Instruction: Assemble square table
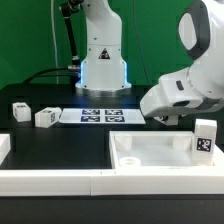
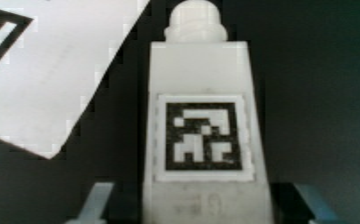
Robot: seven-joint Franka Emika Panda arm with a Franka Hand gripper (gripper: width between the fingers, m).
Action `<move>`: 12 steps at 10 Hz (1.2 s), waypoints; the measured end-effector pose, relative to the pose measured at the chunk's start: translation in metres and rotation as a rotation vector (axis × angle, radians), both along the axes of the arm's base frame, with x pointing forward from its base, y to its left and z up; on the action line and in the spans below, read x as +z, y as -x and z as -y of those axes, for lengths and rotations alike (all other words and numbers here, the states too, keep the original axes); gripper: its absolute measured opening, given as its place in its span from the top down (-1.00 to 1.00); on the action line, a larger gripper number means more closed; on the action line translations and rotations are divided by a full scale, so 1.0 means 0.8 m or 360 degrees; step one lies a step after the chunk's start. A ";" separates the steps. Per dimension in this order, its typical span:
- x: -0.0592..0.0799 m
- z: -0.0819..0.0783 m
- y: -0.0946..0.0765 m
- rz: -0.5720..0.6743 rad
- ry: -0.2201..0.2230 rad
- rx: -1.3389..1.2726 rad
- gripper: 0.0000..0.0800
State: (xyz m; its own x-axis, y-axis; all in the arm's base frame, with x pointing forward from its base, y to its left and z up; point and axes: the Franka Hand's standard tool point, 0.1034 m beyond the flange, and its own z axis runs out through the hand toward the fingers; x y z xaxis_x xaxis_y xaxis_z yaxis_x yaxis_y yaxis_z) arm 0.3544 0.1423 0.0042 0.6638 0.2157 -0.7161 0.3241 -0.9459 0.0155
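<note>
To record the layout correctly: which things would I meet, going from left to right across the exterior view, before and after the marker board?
Tagged leg → second tagged leg → marker board → upright tagged leg.

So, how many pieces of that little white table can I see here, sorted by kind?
Table top: 1
Legs: 4, made up of two loose legs, one upright leg by the top, and one held leg in the tool
Total: 5
</note>
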 end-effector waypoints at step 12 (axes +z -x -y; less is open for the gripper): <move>0.137 0.049 -0.088 0.0789 -0.0296 -0.0132 0.27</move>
State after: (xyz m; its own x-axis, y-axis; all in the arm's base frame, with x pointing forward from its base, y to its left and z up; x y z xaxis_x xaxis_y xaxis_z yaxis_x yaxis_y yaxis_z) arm 0.4251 0.1029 0.1140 0.9329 0.2415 -0.2671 0.2444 -0.9694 -0.0228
